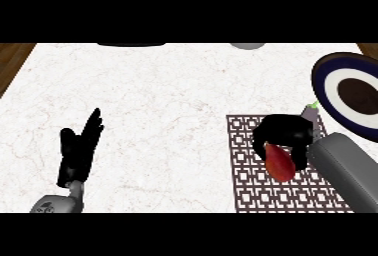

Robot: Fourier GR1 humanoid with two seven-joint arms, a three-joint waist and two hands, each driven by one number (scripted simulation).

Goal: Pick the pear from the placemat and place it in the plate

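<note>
Fingers and thumb of the right hand (284, 134) curl downward around a red pear (279, 162), gripping its upper part while the lower end shows below the hand. Hand and pear are over the patterned brown placemat (255, 185), which lies on the white marble counter (162, 90); whether the pear is touching the mat cannot be told. A small green-tipped object (310, 111) pokes out just behind the hand. Beyond the mat, at the right edge, sits a plate (331, 87) with dark blue and white rings and a dark centre. On the far left, the left hand (77, 150) rests open, its straight fingers pointing away, holding nothing
</note>
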